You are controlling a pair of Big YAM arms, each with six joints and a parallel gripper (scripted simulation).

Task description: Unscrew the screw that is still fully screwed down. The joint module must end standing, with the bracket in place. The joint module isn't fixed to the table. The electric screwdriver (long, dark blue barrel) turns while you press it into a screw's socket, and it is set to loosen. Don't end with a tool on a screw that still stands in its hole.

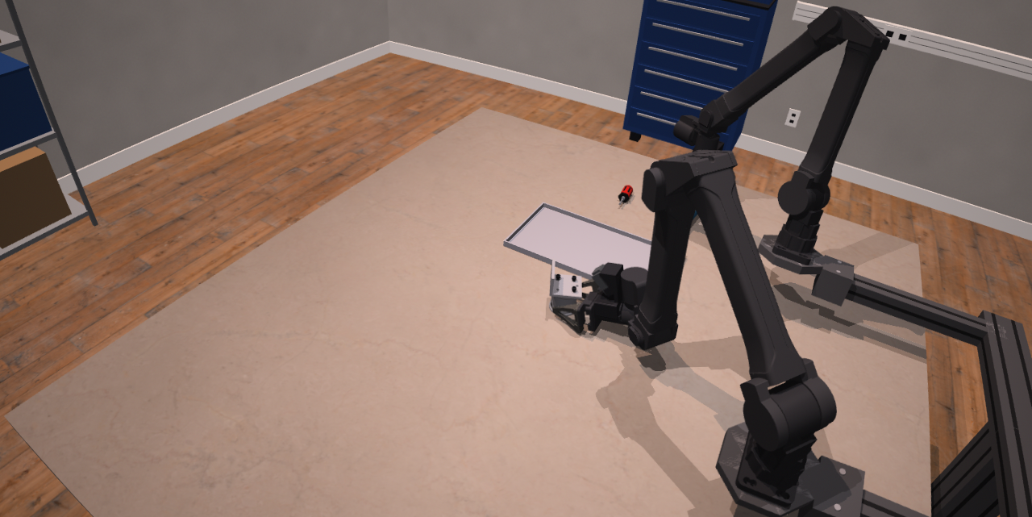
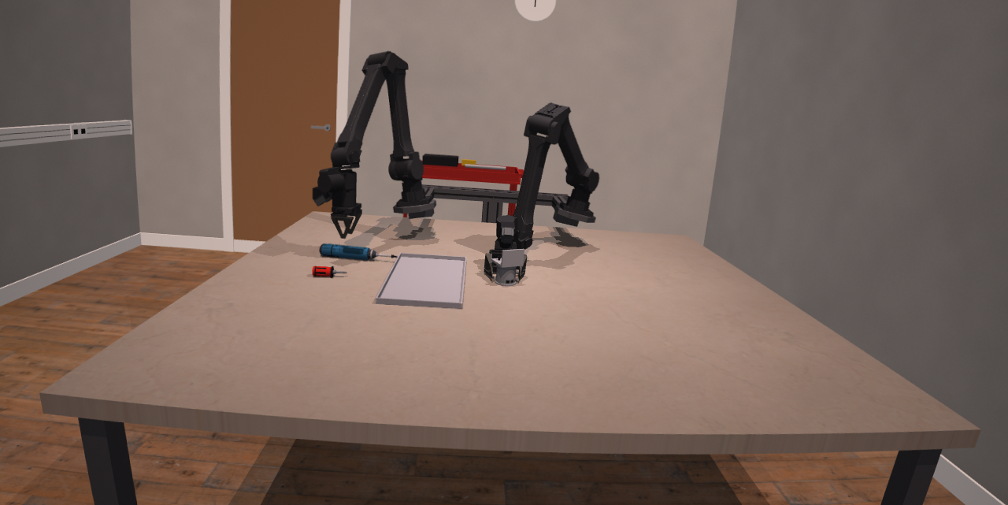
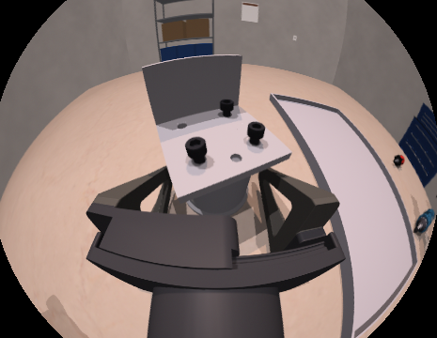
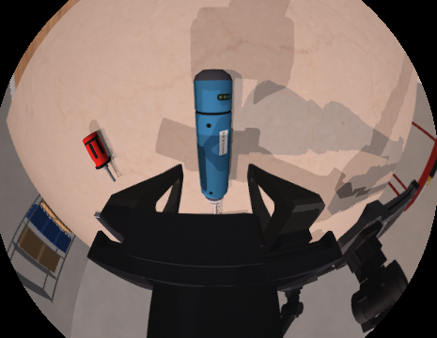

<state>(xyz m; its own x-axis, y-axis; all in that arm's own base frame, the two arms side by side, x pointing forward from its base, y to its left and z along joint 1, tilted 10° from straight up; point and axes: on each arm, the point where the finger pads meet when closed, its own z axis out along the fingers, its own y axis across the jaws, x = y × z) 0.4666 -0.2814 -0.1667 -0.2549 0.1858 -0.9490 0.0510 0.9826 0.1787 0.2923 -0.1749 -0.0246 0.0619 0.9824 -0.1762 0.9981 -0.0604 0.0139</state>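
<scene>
The grey joint module (image 2: 505, 276) (image 3: 223, 197) stands upright with the pale bracket (image 1: 565, 284) (image 2: 513, 258) (image 3: 218, 141) on top. In the left wrist view, three black screws stand in the bracket: one near left (image 3: 196, 147), one at right (image 3: 256, 131), one at the back (image 3: 226, 106). Shank shows under the two nearer heads; how deep each sits is unclear. My left gripper (image 2: 505, 272) (image 3: 215, 170) is open, its fingers around the module with gaps. My right gripper (image 2: 345, 234) (image 4: 215, 169) is open above the blue electric screwdriver (image 2: 345, 251) (image 4: 213, 145), which lies on the table.
A shallow tray (image 1: 577, 233) (image 2: 423, 280) (image 3: 368, 188) lies between the module and the electric screwdriver. A small red screwdriver (image 1: 626, 192) (image 2: 322, 271) (image 4: 96, 150) lies beside the electric one. In the top view, the left arm hides the right gripper.
</scene>
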